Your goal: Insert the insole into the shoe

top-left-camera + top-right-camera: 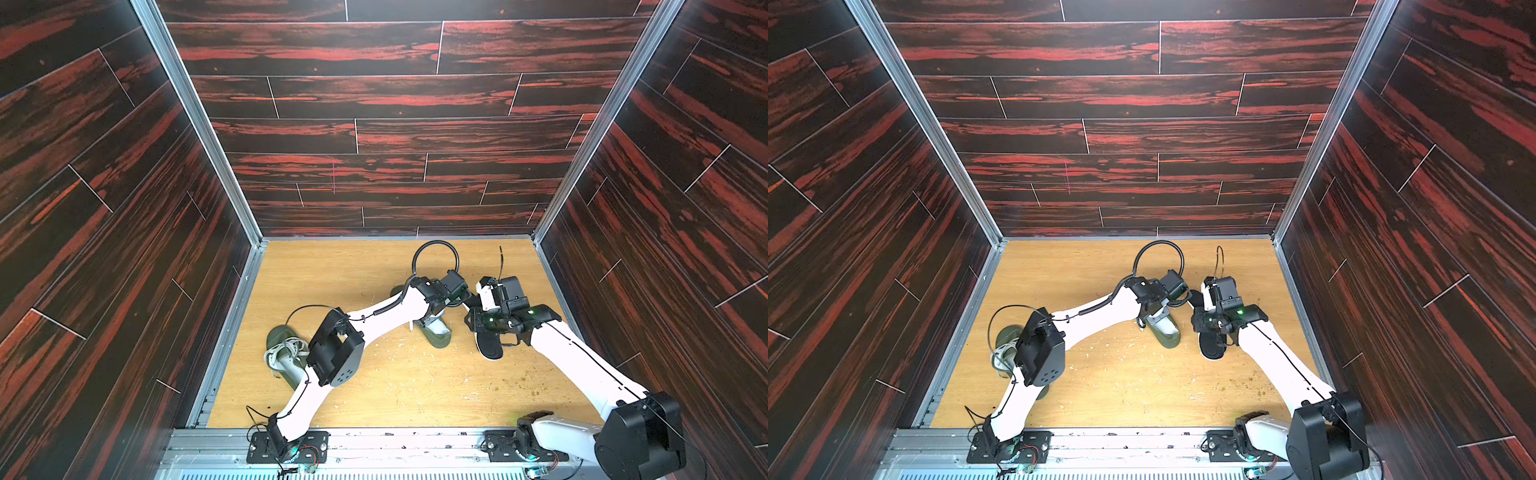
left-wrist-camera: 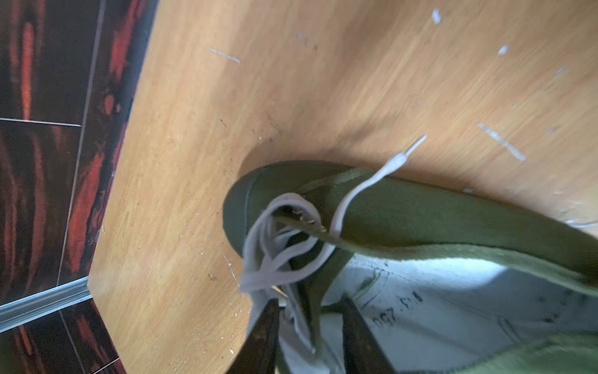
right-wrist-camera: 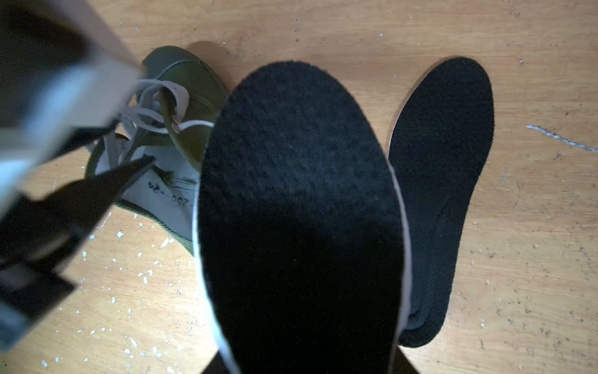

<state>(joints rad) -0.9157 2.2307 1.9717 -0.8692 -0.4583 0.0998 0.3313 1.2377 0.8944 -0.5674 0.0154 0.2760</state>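
A green shoe (image 1: 438, 334) with white laces and pale lining lies mid-table, also in the left wrist view (image 2: 420, 213). My left gripper (image 2: 312, 320) is open, its fingers (image 2: 265, 333) straddling the shoe's tongue and laces at the opening. In the right wrist view my right gripper (image 3: 309, 362) is shut on a black insole (image 3: 301, 194) with a white edge. It holds the insole above the table just right of the shoe (image 3: 181, 84). My right wrist mostly hides this insole in both top views.
A second black insole (image 3: 443, 194) lies flat on the wooden table (image 1: 374, 291), right of the held one, also in both top views (image 1: 490, 349) (image 1: 1212, 351). Another green shoe (image 1: 282, 353) sits at the left under my left arm. Dark walls enclose three sides.
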